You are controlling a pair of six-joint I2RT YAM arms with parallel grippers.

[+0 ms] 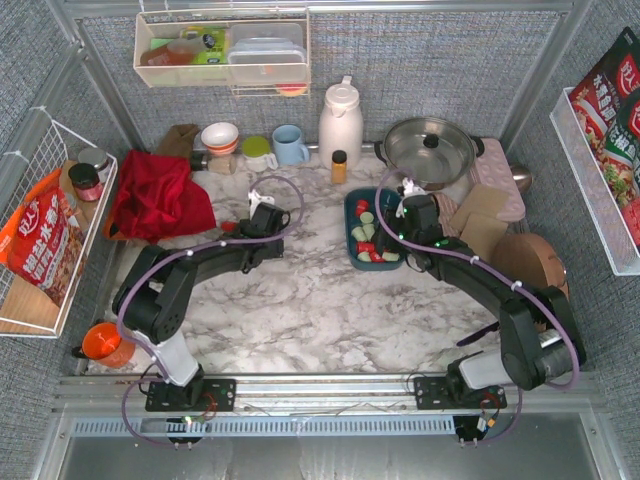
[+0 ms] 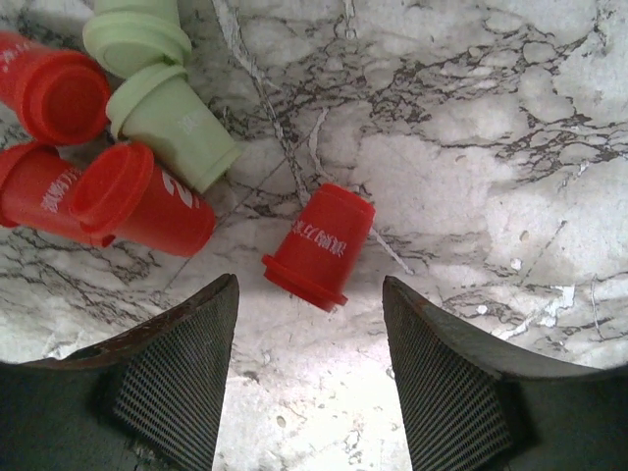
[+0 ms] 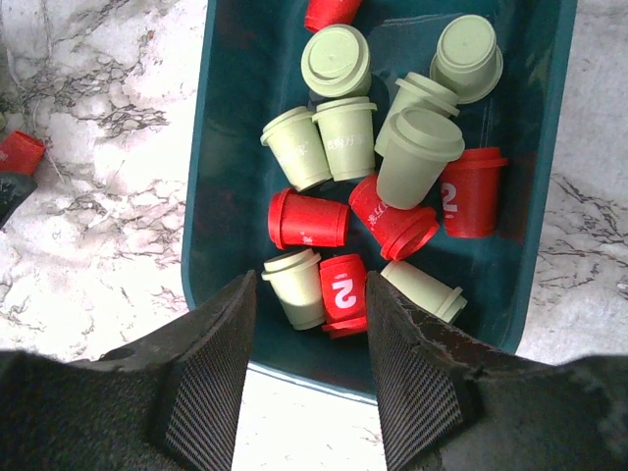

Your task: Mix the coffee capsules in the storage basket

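The dark teal storage basket point(image 1: 352, 212) stands right of centre and holds several red and mint green coffee capsules. My right gripper point(image 1: 404, 197) is open over one end of the basket point(image 3: 226, 147). Its spread jaws point(image 3: 310, 304) frame a green capsule point(image 3: 294, 287) and a red capsule point(image 3: 343, 294) lying below them. My left gripper point(image 1: 258, 200) is open and empty, low over the marble point(image 2: 309, 314). A lone red capsule point(image 2: 319, 245) lies on its side just ahead of its fingertips. A cluster of red capsules point(image 2: 137, 196) and green capsules point(image 2: 177, 128) lies further left.
Along the back stand a red cloth point(image 1: 158, 195), a bowl point(image 1: 219, 136), a green cup point(image 1: 258, 150), a blue mug point(image 1: 290, 145), a white thermos point(image 1: 340, 122), an amber bottle point(image 1: 339, 166) and a steel pot point(image 1: 430, 150). A wooden board point(image 1: 530, 262) lies right. An orange cup point(image 1: 103, 343) sits front left.
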